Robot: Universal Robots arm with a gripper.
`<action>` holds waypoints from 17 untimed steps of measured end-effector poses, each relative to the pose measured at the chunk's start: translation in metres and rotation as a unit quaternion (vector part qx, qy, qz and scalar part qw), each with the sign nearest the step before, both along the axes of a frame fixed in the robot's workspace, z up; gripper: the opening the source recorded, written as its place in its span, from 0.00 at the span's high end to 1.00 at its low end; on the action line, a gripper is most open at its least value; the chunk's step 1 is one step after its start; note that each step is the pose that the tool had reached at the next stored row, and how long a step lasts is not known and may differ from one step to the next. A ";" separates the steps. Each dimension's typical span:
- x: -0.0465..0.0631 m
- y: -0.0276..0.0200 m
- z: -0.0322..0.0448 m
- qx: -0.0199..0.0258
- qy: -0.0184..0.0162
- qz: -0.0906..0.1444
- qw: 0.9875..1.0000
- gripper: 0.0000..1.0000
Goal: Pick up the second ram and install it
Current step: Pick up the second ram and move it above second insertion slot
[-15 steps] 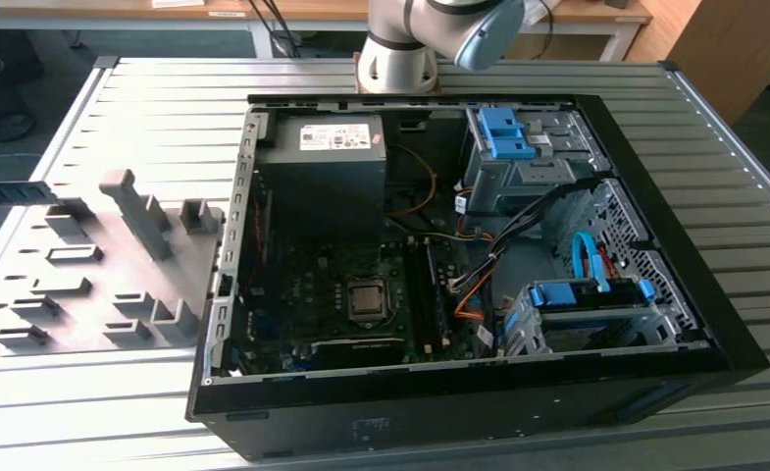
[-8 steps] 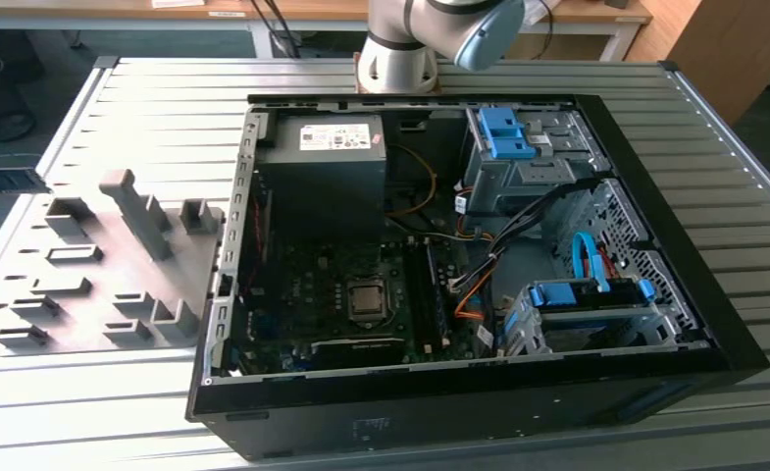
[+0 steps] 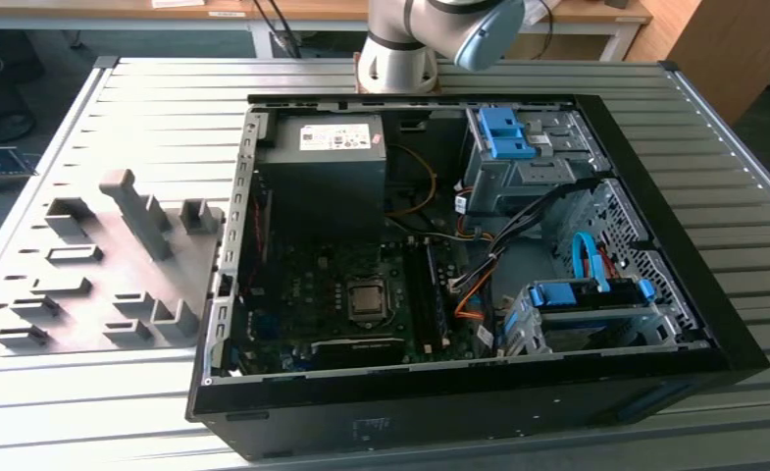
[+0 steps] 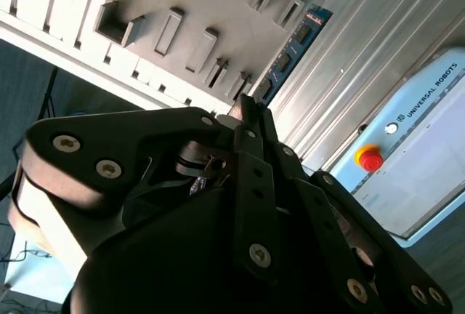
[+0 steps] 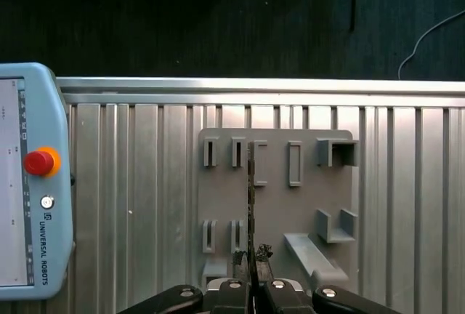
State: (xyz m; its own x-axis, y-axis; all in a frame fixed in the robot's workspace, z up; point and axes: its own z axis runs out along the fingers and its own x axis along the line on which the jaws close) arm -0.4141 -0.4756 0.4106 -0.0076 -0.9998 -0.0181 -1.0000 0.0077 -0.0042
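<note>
The arm (image 3: 404, 49) has silver-grey round links and a pale blue joint cap (image 3: 492, 37). The gripper (image 4: 248, 110) is a black linkage with silver screws (image 4: 109, 168).

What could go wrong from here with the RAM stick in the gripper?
1. The gripper pinches the second ram near one end, with most of it sticking out past the fingers. It might tilt or slip in the grip.
2. Orange cables lie close beside the memory slots in the case. They may snag the stick on its way in.

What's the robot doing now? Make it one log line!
gripper: shut on ram | ram: held edge-on, holder plate behind | case: open
</note>
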 end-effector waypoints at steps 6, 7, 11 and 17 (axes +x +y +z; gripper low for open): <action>0.000 0.0000 0.0002 0.000 0.000 0.000 1.000 0.86; 0.000 0.0000 0.0002 0.000 0.000 0.000 1.000 0.86; 0.002 0.0000 0.0003 0.000 0.000 0.000 1.000 0.86; 0.015 0.0000 0.0002 0.000 0.000 0.000 1.000 0.86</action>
State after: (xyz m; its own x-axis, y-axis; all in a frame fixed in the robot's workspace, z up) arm -0.3986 -0.4755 0.4108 -0.0076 -0.9998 -0.0181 -1.0000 0.0077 -0.0041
